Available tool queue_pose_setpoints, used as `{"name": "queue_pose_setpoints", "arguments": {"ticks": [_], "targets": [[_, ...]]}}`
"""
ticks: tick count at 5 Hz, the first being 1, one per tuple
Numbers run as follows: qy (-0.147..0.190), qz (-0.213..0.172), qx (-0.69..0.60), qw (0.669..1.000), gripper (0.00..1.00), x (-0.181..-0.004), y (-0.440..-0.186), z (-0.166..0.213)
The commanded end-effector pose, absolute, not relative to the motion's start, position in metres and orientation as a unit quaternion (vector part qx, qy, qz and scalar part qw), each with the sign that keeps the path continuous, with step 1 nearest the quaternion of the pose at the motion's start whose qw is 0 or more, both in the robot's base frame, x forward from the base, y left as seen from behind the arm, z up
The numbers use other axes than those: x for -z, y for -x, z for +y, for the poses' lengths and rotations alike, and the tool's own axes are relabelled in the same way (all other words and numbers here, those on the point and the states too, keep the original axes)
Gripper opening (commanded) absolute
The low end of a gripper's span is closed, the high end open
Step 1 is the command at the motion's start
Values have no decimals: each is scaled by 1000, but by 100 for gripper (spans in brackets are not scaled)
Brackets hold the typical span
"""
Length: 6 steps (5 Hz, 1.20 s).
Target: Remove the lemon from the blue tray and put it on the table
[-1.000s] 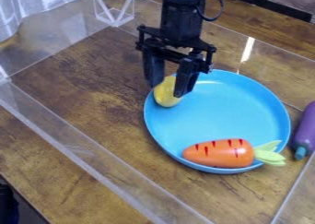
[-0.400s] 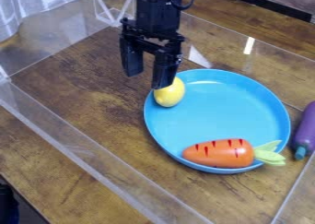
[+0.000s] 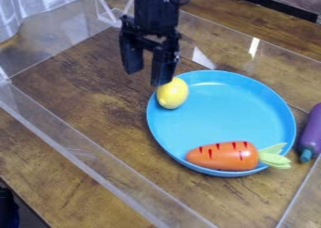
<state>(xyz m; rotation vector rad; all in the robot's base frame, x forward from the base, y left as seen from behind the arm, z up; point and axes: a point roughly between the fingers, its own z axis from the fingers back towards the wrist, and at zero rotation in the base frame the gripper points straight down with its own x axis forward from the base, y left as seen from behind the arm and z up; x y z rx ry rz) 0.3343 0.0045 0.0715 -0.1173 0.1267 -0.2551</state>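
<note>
The lemon [image 3: 172, 93] is a small yellow oval lying at the left rim of the round blue tray [image 3: 257, 105], which rests on the dark wood table [image 3: 75, 105]. My gripper [image 3: 146, 66] hangs just up and to the left of the lemon, pointing down. It is open with nothing between its black fingers [image 3: 164, 69]. The right finger's tip is close above the lemon's top, and I cannot tell whether it touches.
An orange carrot [image 3: 226, 156] with a green top lies in the tray's near part. A purple vegetable [image 3: 310, 131] sits at the right edge, beside the tray. Clear acrylic walls [image 3: 75, 166] edge the table on the left and front.
A second ago the fingers were open around the lemon at the tray's rim. The gripper has since lifted and shifted left. The lemon stays at the rim.
</note>
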Motion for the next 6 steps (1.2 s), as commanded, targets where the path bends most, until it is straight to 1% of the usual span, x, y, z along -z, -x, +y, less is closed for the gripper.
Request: {"name": "queue_pose_setpoints", "arguments": {"ticks": [1,2,3,5,6], "targets": [[50,21,120,991,100,-88,-346,-16],[50,16,95,994,100,-85,-351,-32],[60,17,84,995,100,-89,-360,-24],[67,27,59,996,100,-96,-367,2],[71,33,57,995,100,-88,-371,-14]]}}
